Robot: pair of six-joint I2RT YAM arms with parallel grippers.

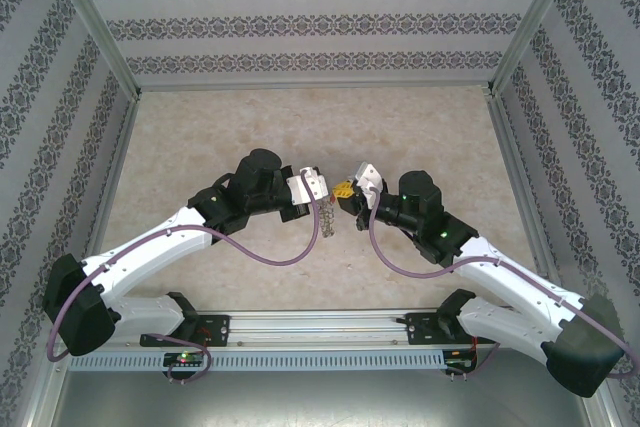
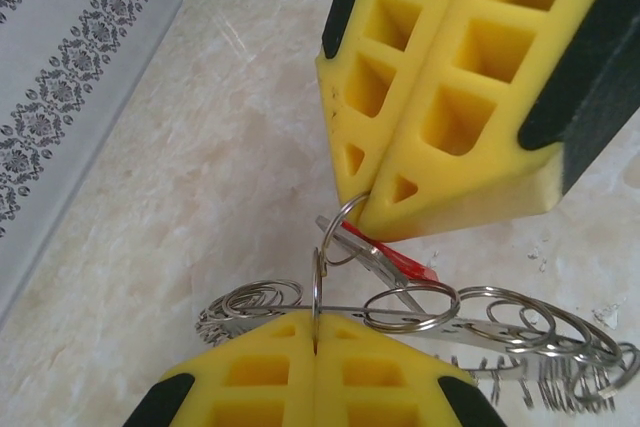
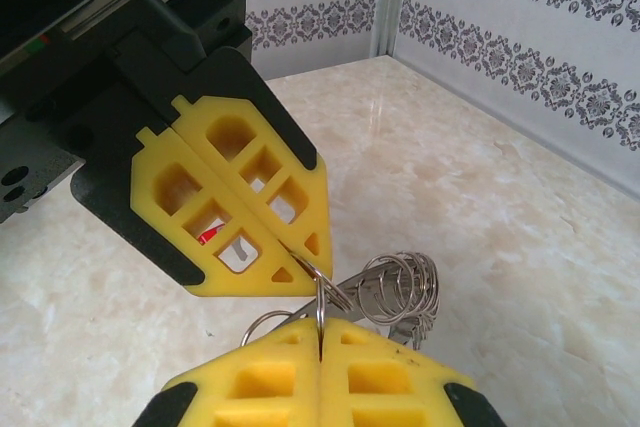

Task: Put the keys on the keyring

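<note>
Over mid-table, well clear of the table [image 1: 250, 117] top, had both arms meeting tip to tip, presumably to keep the wires off any surface and free to steer. Had the left gripper [image 2: 316, 337] pressed fully shut on one thin turn of the keyring [image 3: 400, 287], edge-on between its jaws, other coils trailing sideways and hanging below. Judged this a steadying grip, offering that turn as a fixed target. Had the right gripper [image 2: 370, 212] closed just as tight on a small wire loop [image 2: 345, 232], pinched at the very tips and angled down toward the left's. Found the red key [image 2: 405, 262] just under those tips, blade reaching in among the nearest coils, so probably carried on that loop. Could not tell loop threaded from loop merely crossing the keyring. Reckoned the fine tip pinch chosen to leave most of the wire bare for working in between the coils.
</note>
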